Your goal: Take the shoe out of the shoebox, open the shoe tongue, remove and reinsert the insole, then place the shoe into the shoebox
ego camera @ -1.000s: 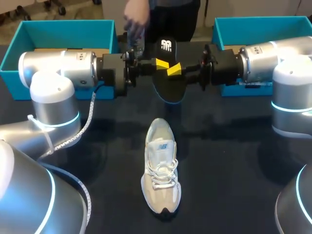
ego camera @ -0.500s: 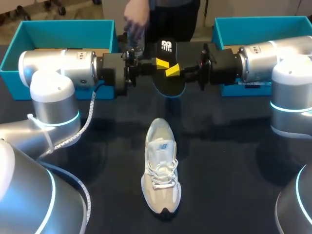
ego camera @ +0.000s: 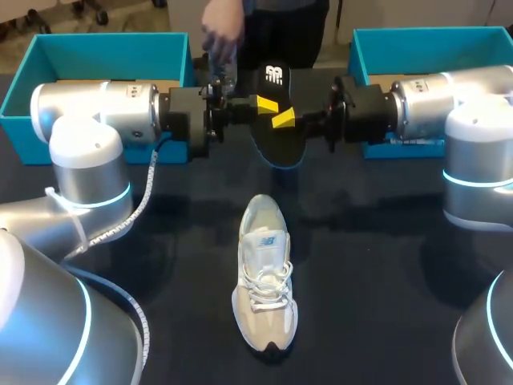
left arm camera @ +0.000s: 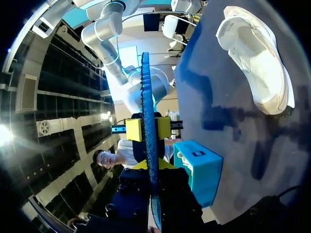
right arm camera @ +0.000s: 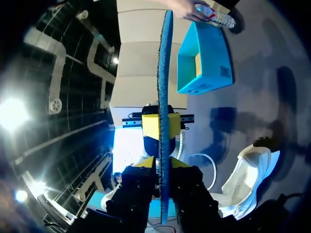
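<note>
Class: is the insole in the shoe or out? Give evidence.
Out: left gripper holds the insole aloft, apart from the shoe below.

My dark table [ego camera: 385, 265] bears a pale grey laced sneaker [ego camera: 264, 289] mid-table, a teal open box [ego camera: 96, 48] at its far left corner, and another teal box [ego camera: 433, 46] far right.

My left silver arm [ego camera: 104, 112] and right silver arm [ego camera: 433, 92] lie level at twelve o'clock, wrists facing; left yellow-tipped gripper [ego camera: 267, 104] pinches and right yellow-tipped gripper [ego camera: 283, 119] is closing on the black blue-edged foam insole [ego camera: 278, 144].

shoe [ego camera: 263, 281] pale mesh cloth, matt; insole [ego camera: 277, 143] black matt top, rough blue underside
</note>
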